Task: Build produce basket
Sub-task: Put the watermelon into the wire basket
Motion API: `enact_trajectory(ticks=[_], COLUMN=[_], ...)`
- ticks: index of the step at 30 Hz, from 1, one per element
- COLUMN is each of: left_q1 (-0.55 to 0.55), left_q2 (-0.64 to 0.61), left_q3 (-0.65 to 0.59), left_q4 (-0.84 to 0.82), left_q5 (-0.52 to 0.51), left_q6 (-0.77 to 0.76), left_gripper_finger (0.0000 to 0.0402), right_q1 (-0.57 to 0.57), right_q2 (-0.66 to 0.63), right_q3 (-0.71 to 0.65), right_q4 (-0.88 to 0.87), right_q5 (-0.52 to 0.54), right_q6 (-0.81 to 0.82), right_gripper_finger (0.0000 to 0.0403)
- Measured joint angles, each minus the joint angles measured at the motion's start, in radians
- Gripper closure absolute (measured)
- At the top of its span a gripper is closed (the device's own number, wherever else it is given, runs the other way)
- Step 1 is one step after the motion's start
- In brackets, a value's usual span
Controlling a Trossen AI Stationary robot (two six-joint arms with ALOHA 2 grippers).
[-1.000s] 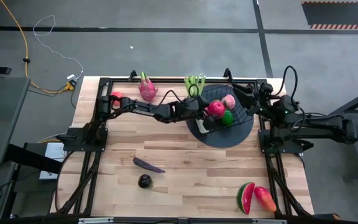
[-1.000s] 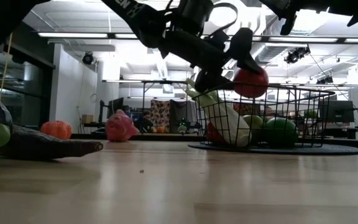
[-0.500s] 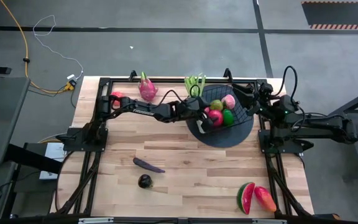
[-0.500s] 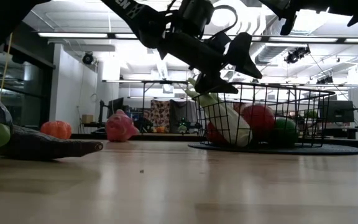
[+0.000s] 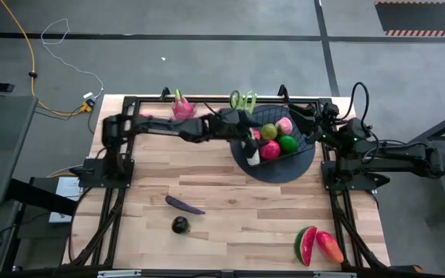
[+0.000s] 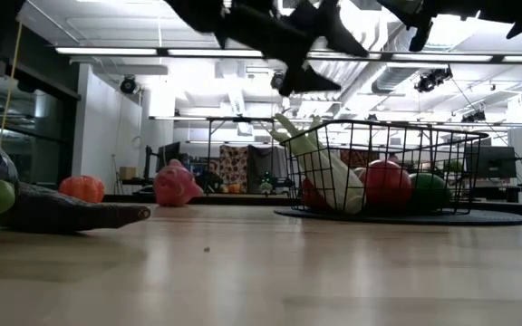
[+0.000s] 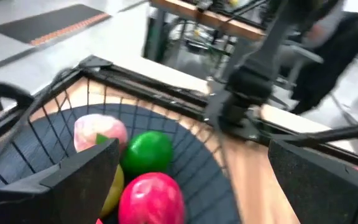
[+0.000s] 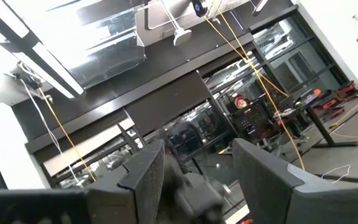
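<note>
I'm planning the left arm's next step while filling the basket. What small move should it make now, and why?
Probably pull the left pincer back from the basket toward the dragon fruit. It is open and empty, the red fruit already lies inside, and the dragon fruit is the nearest produce outside.

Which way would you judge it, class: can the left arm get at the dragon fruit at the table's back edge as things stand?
Probably yes. The left gripper is open and empty over the basket, and the dragon fruit lies uncovered just beside that arm.
</note>
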Motion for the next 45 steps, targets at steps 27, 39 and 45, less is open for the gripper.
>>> enact_trajectory(ticks=[27,39,45], left_q1=[-0.101,-0.087,-0.087], left_q2=[-0.935,-1.079,-1.079], left_q3=[-0.696,-0.729,-0.729], left_q4=[0.192,0.103,0.081], left_q5=[-0.279,-0.276,-0.276], left_q6=[-0.074,0.001,0.031], left_gripper_finger=[0.0002,0.0002,0.0002], right_q1=[0.0,0.0,0.0], right_q2=[0.0,0.001,0.0], right_q3=[0.0,0.175,0.187], right_q4=[-0.18,-0.583,-0.585], right_q5=[-0.02,-0.044,-0.047], right_q6=[-0.057,-0.228,-0.258], right_gripper_finger=[0.0222,0.0222,0.0222])
